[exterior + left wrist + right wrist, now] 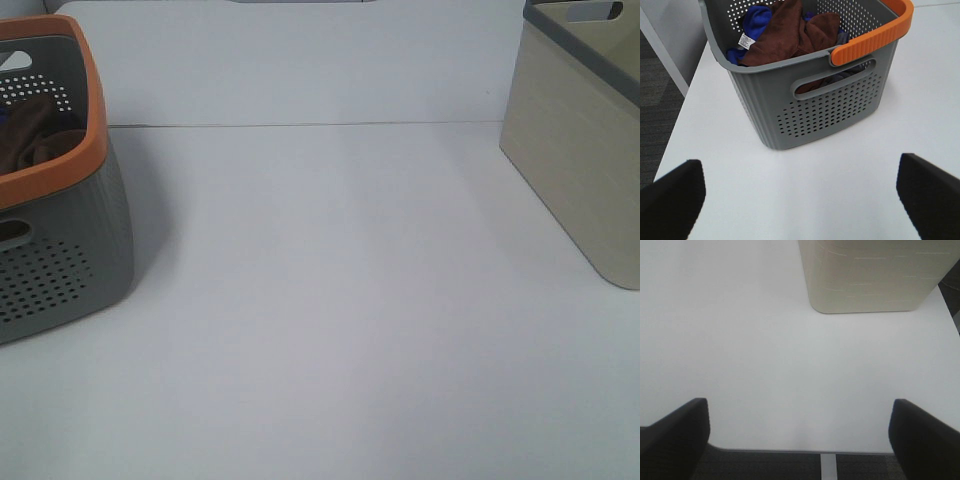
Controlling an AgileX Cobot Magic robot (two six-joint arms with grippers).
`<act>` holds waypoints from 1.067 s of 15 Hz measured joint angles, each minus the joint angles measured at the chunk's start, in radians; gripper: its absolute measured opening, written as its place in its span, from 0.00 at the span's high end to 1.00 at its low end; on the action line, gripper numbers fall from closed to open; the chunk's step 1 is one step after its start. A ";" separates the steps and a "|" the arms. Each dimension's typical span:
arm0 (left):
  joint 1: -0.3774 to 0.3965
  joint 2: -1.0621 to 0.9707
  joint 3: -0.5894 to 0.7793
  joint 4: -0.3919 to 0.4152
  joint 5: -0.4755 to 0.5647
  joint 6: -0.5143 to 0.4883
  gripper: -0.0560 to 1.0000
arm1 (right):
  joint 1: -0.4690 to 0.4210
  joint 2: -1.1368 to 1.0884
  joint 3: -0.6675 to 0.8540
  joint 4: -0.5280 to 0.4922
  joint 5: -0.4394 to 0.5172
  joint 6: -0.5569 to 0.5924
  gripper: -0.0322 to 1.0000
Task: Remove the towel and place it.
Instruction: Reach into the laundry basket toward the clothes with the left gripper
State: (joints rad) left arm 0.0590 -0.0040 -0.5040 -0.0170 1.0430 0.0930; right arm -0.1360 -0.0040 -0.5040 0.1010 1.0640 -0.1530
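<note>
So, the dark reddish-brown terry towel sits crumpled in the orange-rimmed grey perforated plastic basket (mostly hidden from the high camera); left hand and right hand both spread wide.

exterior high view: mounted above, looking steeply down across the white counter; grey basket cropped at left, beige bin at right. left wrist view: close, angled down past the left fingers at that basket. right wrist view: past the right fingers at the bin, from the counter's edge.
</note>
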 joint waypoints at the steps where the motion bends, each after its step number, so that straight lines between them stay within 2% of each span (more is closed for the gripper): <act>1: 0.000 0.000 0.000 0.000 0.000 0.000 0.01 | 0.000 0.000 0.000 0.000 0.000 0.000 0.14; 16: 0.000 0.000 0.000 0.003 0.000 0.000 0.01 | 0.000 0.000 0.000 0.000 0.000 0.000 0.14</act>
State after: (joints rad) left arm 0.0590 -0.0040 -0.5040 -0.0140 1.0430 0.0930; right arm -0.1360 -0.0040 -0.5040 0.1010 1.0640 -0.1530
